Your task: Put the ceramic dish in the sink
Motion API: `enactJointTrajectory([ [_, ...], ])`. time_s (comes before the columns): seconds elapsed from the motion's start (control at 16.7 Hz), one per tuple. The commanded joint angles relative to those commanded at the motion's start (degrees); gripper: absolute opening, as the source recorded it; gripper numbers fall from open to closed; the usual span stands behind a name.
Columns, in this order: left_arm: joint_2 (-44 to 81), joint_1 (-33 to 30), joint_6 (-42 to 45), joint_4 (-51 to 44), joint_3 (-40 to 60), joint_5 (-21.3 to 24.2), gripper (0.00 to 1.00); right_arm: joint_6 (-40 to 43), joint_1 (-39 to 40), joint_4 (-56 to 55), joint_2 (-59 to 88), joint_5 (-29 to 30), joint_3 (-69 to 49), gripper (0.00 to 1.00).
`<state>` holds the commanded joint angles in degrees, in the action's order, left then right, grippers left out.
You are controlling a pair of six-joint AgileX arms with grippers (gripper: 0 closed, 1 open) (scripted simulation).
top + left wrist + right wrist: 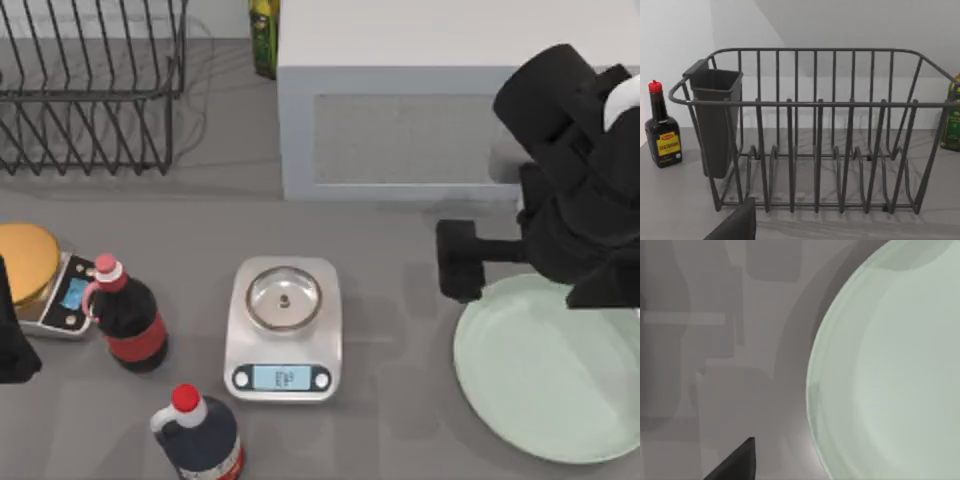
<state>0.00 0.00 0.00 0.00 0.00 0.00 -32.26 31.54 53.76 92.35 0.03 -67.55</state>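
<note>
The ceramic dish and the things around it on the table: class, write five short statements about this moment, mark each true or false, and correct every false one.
1. The ceramic dish lies flat on the table at the right side. True.
2. The dish sits in the black wire rack. False: the rack holds no dish; the dish is on the table.
3. The silver kitchen scale stands left of the dish. True.
4. The right hand is over the scale pan. False: it is near the dish's upper left rim.
5. Two red-capped dark bottles stand left of the silver scale. True.
</note>
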Motion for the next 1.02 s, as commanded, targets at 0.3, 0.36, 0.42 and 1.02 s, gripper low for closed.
enactJointTrajectory([
  [0.3, 0.0, 0.0, 0.0, 0.0, 0.0, 0.0, 1.0, -4.4, 4.3, 7.3, 12.6, 0.0, -9.1, 1.0],
  [0.36, 0.0, 0.0, 0.0, 0.0, 0.0, 0.0, 1.0, -4.6, 4.5, 7.7, 13.3, 0.0, -9.7, 1.0],
  [0.42, 0.0, 0.0, 0.0, 0.0, 0.0, 0.0, 1.0, -4.7, 4.6, 7.8, 13.4, 0.0, -9.7, 1.0],
  [1.02, 0.0, 0.0, 0.0, 0.0, 0.0, 0.0, 1.0, -4.7, 4.5, -2.3, 17.5, 0.0, -4.1, 1.0],
])
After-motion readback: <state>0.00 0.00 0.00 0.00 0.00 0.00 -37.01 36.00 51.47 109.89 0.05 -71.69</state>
